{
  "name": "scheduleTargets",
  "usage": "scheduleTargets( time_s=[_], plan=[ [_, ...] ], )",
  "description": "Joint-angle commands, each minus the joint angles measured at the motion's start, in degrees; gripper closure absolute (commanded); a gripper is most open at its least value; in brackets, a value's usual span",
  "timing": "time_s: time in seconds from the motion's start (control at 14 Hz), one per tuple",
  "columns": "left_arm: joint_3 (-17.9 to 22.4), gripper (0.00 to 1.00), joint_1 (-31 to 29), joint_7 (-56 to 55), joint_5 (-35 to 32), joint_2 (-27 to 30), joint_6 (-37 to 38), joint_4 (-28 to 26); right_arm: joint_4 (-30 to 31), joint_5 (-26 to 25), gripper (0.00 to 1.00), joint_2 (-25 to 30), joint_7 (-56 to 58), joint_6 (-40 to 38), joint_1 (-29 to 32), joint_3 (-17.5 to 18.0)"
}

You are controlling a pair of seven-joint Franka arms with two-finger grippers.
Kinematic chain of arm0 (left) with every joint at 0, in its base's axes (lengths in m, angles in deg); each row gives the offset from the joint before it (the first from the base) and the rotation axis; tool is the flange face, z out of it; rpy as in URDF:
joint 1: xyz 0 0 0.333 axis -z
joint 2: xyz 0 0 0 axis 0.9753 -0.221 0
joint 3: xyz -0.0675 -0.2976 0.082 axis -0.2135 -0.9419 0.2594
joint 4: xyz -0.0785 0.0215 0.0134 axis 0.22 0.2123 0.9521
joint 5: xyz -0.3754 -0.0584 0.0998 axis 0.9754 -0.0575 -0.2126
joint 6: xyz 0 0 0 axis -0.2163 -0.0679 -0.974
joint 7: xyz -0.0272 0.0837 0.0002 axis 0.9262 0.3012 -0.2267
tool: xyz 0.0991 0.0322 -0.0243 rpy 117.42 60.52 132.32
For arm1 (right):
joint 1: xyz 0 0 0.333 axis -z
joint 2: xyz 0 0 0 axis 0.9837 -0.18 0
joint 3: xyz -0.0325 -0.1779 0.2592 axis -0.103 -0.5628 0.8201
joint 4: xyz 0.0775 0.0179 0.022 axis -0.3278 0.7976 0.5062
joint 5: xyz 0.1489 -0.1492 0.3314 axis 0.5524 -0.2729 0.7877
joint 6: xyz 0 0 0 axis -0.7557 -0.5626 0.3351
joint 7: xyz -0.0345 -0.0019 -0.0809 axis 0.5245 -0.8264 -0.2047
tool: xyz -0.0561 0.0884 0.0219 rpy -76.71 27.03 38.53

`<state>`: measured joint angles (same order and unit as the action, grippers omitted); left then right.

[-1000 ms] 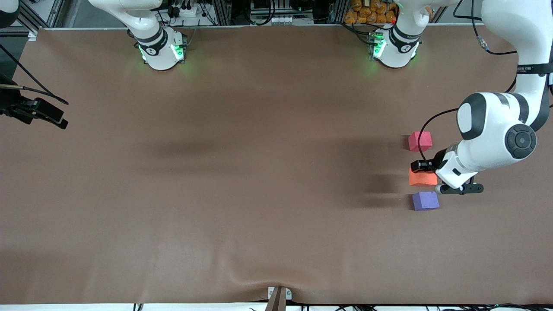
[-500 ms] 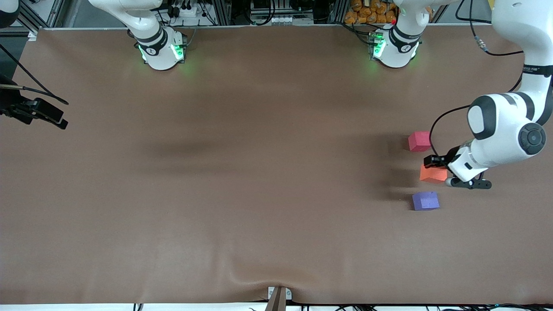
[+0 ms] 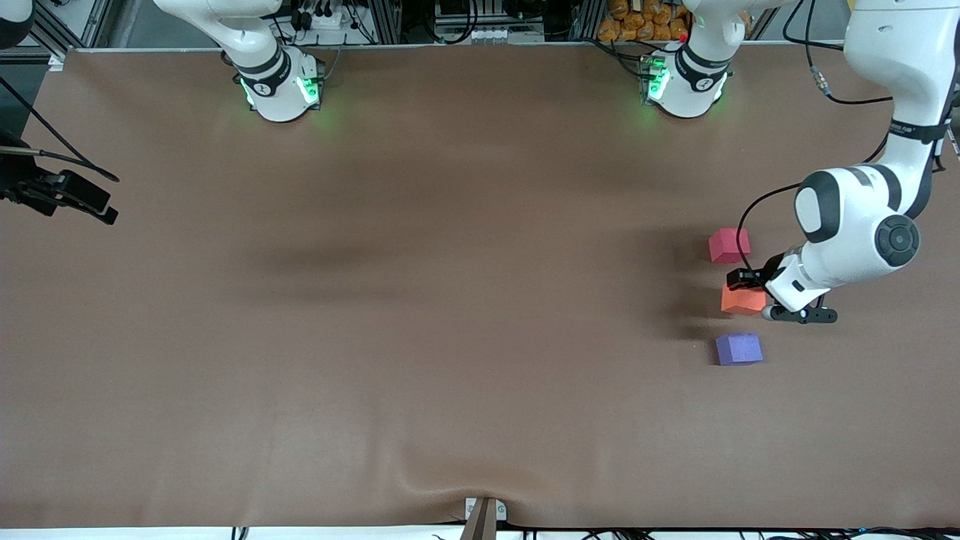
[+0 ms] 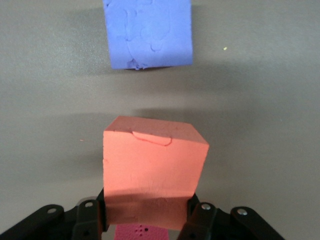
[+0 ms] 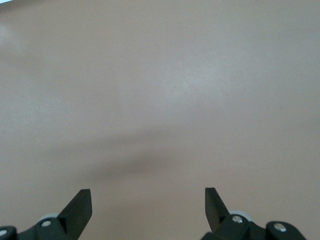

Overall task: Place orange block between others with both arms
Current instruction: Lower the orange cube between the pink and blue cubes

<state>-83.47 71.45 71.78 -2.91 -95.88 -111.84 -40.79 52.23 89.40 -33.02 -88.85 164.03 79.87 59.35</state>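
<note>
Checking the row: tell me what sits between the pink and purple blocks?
The orange block, gripped by the left hand, in the front view, between pink block and purple block.

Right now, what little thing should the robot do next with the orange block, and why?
Probably lower it straight down and let go. The left gripper is shut on the orange block, which hangs over the gap between the red-pink cube and the purple cube. The right gripper waits, open.

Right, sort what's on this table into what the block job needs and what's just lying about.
Part of the job:
- orange block, held shut in the left gripper over the gap
- red-pink block
- purple block
- right gripper, open, waiting over bare table

Lying about:
- nothing else on the brown table
</note>
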Motion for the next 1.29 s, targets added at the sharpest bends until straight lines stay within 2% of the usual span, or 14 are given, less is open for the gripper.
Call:
scheduleTargets(
  time_s=[0.0, 0.43, 1.21],
  plan=[
    [-0.1, 0.98, 0.3, -2.0, 0.9, -0.2, -1.2, -0.5, 0.0, 0.7, 0.0, 0.1, 0.4, 0.3, -0.1, 0.1],
    [0.0, 0.98, 2.4, -9.3, 0.3, -2.0, -3.5, -0.5, 0.1, 0.6, 0.0, 0.2, 0.4, 0.3, -0.8, 0.1],
    [0.0, 0.98, 2.2, -9.7, 0.2, -3.4, -5.4, -0.9, 0.1, 0.6, 0.0, 0.1, 0.3, -0.1, -1.3, 0.1]
  ],
)
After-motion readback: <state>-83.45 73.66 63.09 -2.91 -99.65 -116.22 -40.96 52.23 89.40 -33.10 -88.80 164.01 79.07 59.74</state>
